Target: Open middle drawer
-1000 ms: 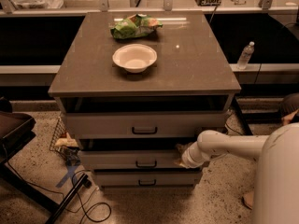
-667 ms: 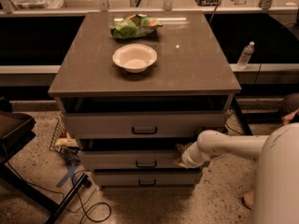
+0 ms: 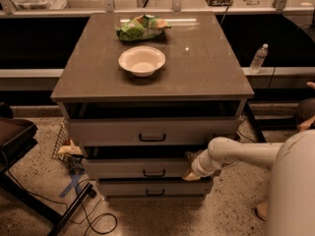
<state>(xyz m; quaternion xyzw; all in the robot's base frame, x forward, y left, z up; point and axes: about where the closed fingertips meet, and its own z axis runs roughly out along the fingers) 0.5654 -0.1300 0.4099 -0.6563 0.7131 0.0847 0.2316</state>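
The middle drawer (image 3: 123,168) is a pale grey front with a small dark bar handle (image 3: 153,173), between the top drawer (image 3: 147,131) and the lowest drawer (image 3: 147,188). It stands out a little, with a dark gap above it. My white arm (image 3: 241,154) reaches in from the right. The gripper (image 3: 192,166) is at the right end of the middle drawer's front, right of the handle.
A white bowl (image 3: 141,60) and a green bag (image 3: 142,27) lie on the cabinet top (image 3: 206,68). A water bottle (image 3: 258,58) stands on the ledge at the right. A dark chair (image 3: 15,136), cables and a wire basket (image 3: 66,149) are on the floor at the left.
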